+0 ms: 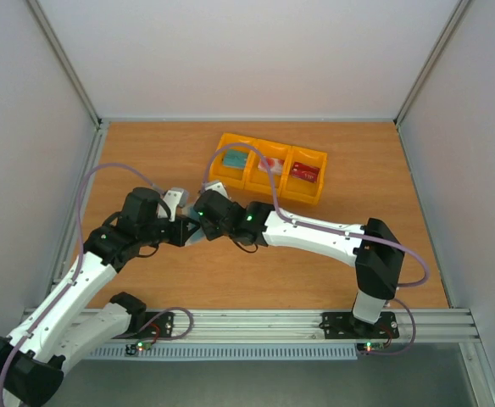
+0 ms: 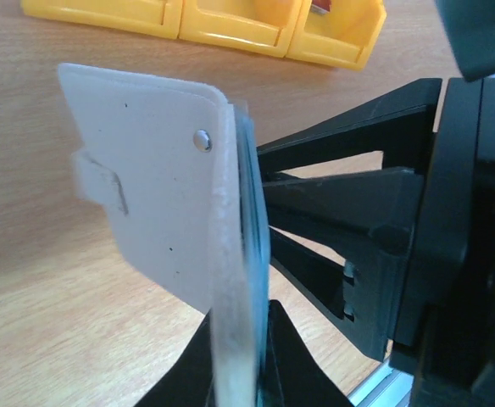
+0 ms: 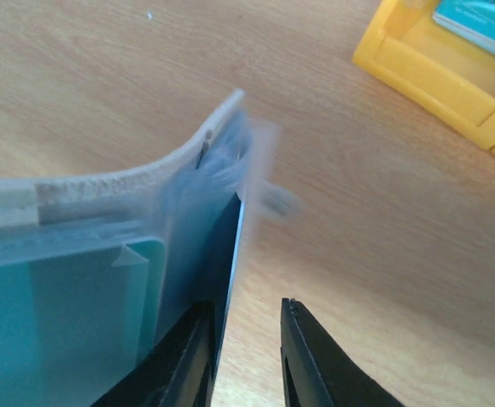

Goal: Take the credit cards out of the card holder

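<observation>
A yellow plastic tray with three compartments (image 1: 303,193) lies on the wooden desk (image 1: 392,213) near the middle of its far edge. Each compartment holds one card: a teal plastic card (image 1: 235,159) in the left one, a pinkish red-and-white card (image 1: 273,164) in the middle one and a dark red card (image 1: 305,173) in the right one. Nearer the front edge and left of the desk's centre, the two arms meet. There the left end effector (image 2: 239,356) is pressed together on the lower edge of the small flat cream-beige folding card holder (image 2: 154,186) and holds it upright on edge. The holder's strap tab (image 2: 95,174) and a small metal snap stud (image 2: 202,140) show on the cream outer face. The translucent grey-blue inner pocket faces the right arm, and another teal card (image 3: 61,322) sits inside it. The right end effector (image 3: 247,339) stands at the holder's open side with its fingers spread and bare desk showing between them. One finger (image 3: 184,356) lies against the pocket layers, and whether it touches the card inside cannot be told.
</observation>
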Controlling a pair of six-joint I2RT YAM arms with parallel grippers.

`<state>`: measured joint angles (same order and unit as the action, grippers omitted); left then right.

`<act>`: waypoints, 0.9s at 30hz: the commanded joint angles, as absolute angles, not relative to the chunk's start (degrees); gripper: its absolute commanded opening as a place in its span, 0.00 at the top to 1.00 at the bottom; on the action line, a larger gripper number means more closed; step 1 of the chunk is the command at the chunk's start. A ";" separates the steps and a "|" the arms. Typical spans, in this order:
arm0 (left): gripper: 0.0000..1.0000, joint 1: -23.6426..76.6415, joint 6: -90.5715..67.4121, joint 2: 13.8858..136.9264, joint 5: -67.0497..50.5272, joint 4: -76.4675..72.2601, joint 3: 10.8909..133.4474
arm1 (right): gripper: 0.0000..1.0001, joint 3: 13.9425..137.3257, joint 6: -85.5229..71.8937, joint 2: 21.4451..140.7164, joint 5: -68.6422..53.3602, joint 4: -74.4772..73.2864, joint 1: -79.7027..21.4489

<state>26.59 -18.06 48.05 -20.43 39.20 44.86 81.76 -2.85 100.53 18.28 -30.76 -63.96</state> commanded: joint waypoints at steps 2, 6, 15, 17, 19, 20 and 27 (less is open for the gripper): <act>1.00 27.07 -19.23 47.22 -25.86 32.72 44.30 | 0.83 86.02 -0.95 102.44 19.51 -28.93 -63.65; 1.00 27.07 -19.84 48.24 -20.94 35.23 44.43 | 0.96 86.18 -1.54 101.93 17.73 -29.16 -63.59; 1.00 27.07 -20.84 49.61 -15.23 35.60 42.08 | 0.94 86.51 -4.49 99.48 12.67 -30.69 -64.32; 1.00 27.07 -20.51 49.67 -14.58 34.67 41.64 | 0.94 86.23 -4.84 98.69 12.16 -31.18 -64.55; 1.00 27.07 -20.84 49.70 -15.30 33.76 41.19 | 0.94 85.76 -4.99 98.15 12.13 -31.54 -64.60; 1.00 27.07 -21.30 49.66 -15.70 33.41 40.96 | 0.93 85.59 -5.01 98.05 12.13 -31.59 -64.63; 1.00 27.07 -21.50 49.58 -15.26 33.51 40.28 | 0.91 85.60 -5.71 98.36 10.74 -31.64 -64.69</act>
